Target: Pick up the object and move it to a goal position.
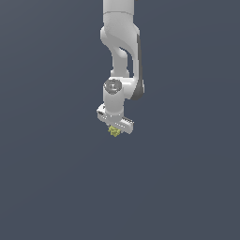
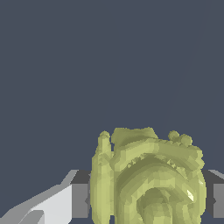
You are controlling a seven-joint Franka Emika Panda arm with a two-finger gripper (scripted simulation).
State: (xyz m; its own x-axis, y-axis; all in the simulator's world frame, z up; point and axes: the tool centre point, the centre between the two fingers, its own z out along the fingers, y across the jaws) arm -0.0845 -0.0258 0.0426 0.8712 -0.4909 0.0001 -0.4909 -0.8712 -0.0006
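The object is a tiny lumpy yellow-green thing, and it sits right under the white gripper at the end of the arm. In the wrist view the object fills the space between the two fingers, with a grey pad pressed against one side and the other pad at the opposite side. The gripper is shut on the object. The fingertips are hidden behind the object in the exterior view.
The white arm comes down from the top of the exterior view. Around it there is only a flat dark grey-blue ground.
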